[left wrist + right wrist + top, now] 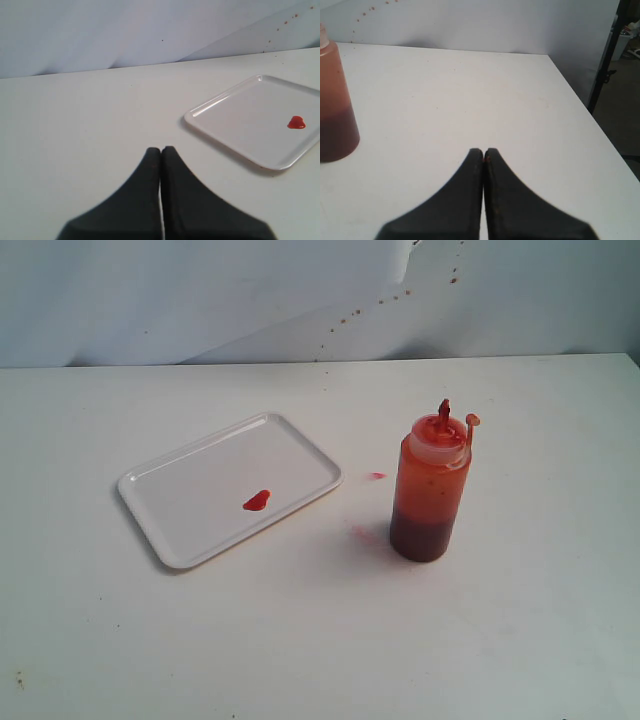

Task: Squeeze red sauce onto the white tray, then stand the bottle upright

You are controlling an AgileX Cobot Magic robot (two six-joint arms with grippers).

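A small blob of red sauce [256, 501] lay on the white tray [190, 485], left of centre in the exterior view. The bottle [430, 490] stood upright on the bench [300, 640] right of centre, red smears [376, 476] between them. The left gripper [161, 151] and right gripper [484, 151] were closed, holding nothing.
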